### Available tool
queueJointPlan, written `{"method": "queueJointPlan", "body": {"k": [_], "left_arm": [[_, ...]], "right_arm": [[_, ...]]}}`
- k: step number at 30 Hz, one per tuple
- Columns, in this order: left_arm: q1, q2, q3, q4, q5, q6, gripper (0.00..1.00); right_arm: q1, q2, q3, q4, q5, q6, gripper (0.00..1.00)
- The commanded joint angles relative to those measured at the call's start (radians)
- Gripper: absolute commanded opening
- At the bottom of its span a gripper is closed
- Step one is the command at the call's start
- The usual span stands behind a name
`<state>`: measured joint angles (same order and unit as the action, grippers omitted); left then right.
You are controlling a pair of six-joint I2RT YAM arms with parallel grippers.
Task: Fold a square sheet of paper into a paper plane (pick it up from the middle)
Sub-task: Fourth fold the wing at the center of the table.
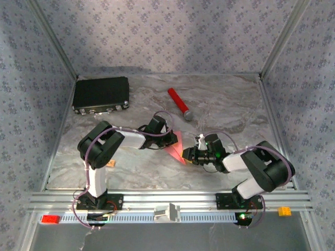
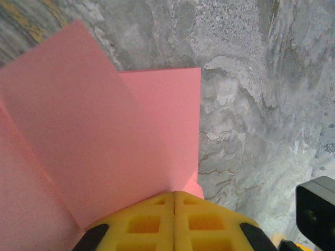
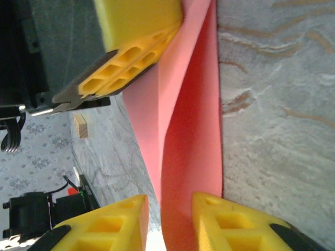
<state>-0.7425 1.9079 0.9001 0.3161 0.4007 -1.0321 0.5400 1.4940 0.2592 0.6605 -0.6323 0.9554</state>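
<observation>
Pink paper [image 2: 104,130] creased, standing on edge over table [image 2: 251,104]. One end pinched by left fingers [image 2: 204,209], pressed together. Other end between right fingers [image 3: 209,209], spread, gap beside sheet.

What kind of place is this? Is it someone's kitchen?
Probably a robot test booth, not a kitchen: a black left robot arm and a black right robot arm bolted to a silver metal rail, a grey marbled tabletop, and blue patterned walls.
</observation>
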Motion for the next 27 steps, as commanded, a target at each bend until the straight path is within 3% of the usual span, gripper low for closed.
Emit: {"method": "queueJointPlan", "body": {"k": [1,10,23,27], "left_arm": [[-0.003,0.031,-0.009,-0.036,-0.002,0.014,0.07],[-0.004,0.029,-0.013,-0.03,0.001,0.011,0.07],[-0.005,0.034,-0.013,-0.027,0.004,0.007,0.06],[-0.004,0.036,-0.015,-0.023,0.005,0.006,0.07]], "right_arm": [[0.018,-0.024,0.021,-0.162,-0.007,-0.071,0.31],[0.035,-0.059,0.068,-0.323,0.064,-0.13,0.28],[0.034,-0.067,0.02,-0.322,0.099,-0.116,0.12],[0.027,-0.07,0.005,-0.302,0.093,-0.104,0.12]]}}
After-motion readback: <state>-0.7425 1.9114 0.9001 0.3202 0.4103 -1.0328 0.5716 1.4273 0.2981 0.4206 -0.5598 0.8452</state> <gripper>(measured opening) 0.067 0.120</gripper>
